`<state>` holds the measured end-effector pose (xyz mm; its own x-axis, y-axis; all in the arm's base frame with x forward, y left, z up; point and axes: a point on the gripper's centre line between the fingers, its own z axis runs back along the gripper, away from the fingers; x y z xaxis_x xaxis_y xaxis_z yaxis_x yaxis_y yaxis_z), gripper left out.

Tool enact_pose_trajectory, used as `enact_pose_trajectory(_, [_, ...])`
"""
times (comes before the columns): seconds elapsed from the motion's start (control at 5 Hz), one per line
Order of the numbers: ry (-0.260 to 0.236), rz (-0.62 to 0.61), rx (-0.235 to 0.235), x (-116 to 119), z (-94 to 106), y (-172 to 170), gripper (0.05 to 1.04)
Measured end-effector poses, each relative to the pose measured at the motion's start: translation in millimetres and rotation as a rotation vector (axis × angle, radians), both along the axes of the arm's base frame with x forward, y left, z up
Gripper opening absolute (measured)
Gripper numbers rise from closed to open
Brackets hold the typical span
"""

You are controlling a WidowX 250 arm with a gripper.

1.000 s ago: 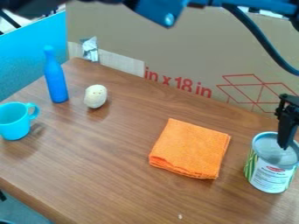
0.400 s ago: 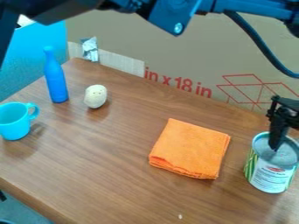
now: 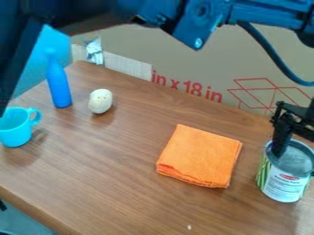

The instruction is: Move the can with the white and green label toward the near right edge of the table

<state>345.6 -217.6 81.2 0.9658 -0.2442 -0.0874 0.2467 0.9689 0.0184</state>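
At the right edge the black gripper (image 3: 296, 161) hangs at the open-topped metal can (image 3: 287, 186). One finger (image 3: 281, 140) crosses the can's left rim, and a dark tip shows by its right side. The fingers stand apart; whether the left one is inside the can or in front of it, I cannot tell. The can stands upright, with a green-striped white label. Left of it lies a folded orange cloth (image 3: 200, 156).
A turquoise cup (image 3: 15, 128) stands at the left edge of the wooden table (image 3: 122, 183). Behind it are a blue bottle (image 3: 58, 85) and a pale, egg-shaped object (image 3: 100, 101). A cardboard panel (image 3: 184, 59) rises along the back edge.
The gripper's visible finger has shifted left across the can's top to its left rim. Overhead, the arm's links have come lower and farther right. The can and the other objects have stayed put.
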Motion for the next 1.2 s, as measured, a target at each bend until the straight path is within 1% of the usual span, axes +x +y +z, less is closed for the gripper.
enact_pose_trajectory(0.2, [-0.014,0.012,0.001,3.0,0.0,1.0,1.001])
enact_pose_trajectory(0.4, [-0.009,0.004,-0.006,-2.3,-1.7,-1.0,1.001])
enact_pose_trajectory(0.6, [0.062,-0.008,0.009,-33.4,-2.7,1.0,1.001])
enact_pose_trajectory(0.8, [0.155,0.004,0.029,-67.5,-4.5,2.8,1.001])
enact_pose_trajectory(1.0, [0.213,-0.005,0.033,-87.1,-5.0,-3.1,1.001])
enact_pose_trajectory(1.2, [0.255,-0.014,0.024,-108.0,-4.8,-8.9,1.001])
